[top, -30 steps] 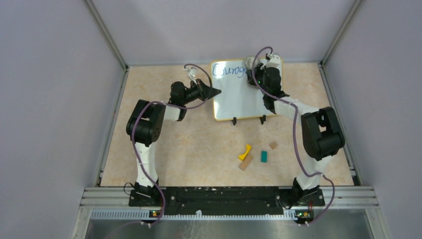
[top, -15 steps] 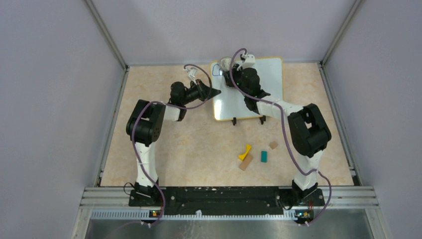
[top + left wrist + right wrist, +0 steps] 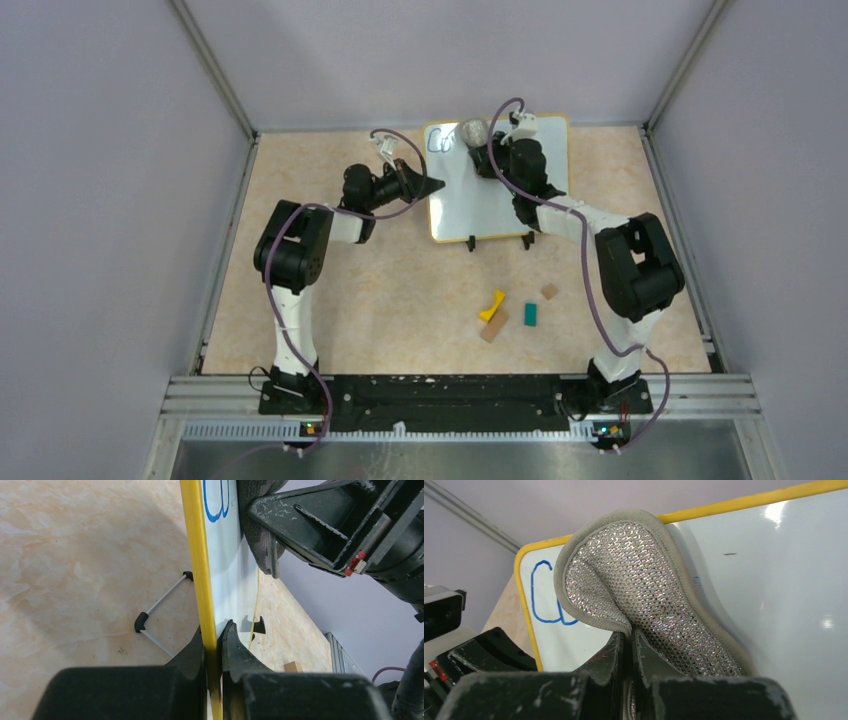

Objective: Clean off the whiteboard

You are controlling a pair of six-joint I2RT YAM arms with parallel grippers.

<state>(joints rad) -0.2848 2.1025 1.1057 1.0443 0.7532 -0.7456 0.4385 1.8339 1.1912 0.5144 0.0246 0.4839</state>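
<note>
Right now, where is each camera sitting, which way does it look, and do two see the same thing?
Top external: high behind the robot, looking down on the left arm, the right arm and the white rectangular whiteboard with yellow frame.
Left wrist: on the left arm, looking along the whiteboard's edge; its left end effector pinches that edge.
Right wrist: on the right arm, facing the whiteboard; its right end effector holds a grey sparkly mesh cloth.
Shared: both wrist views show that cloth and the blue letter.
</note>
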